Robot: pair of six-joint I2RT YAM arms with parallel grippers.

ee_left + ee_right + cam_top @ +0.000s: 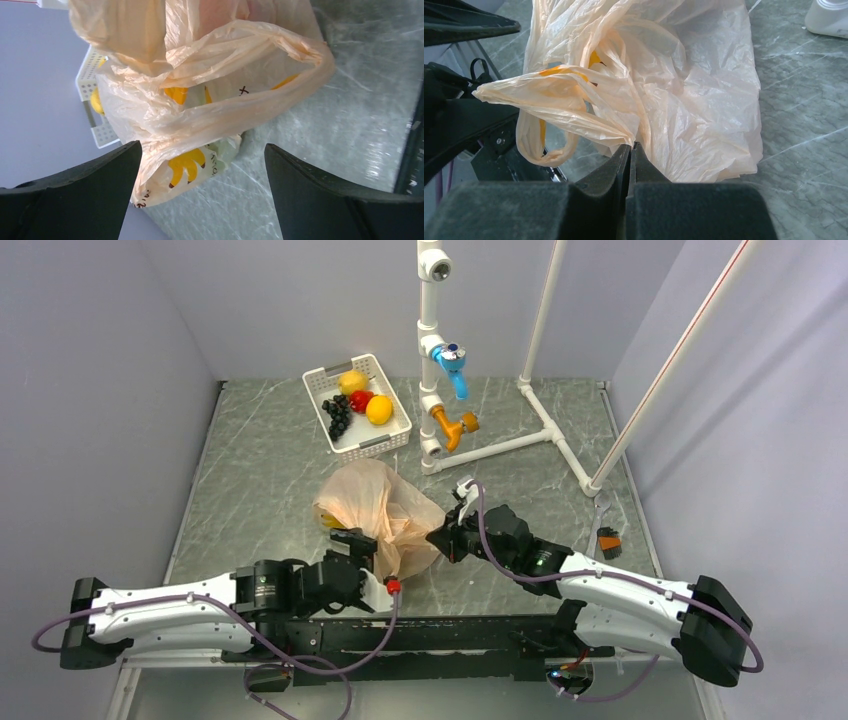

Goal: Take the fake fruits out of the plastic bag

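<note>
I am pinching the thin, limp, slippery bag (375,508), lying mid-table between the arms, in my closed right gripper (630,150); my left gripper (202,147) is gaping wide beside its handle loop, probably the safest hold.

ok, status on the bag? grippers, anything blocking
Right gripper shut, pinching plastic bag edge. Left gripper open, facing the bag's opening. Contents hidden by the film. Nothing blocking.

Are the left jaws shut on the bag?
No, the left wrist view shows the left jaws standing wide apart, not closed on the bag.
</note>
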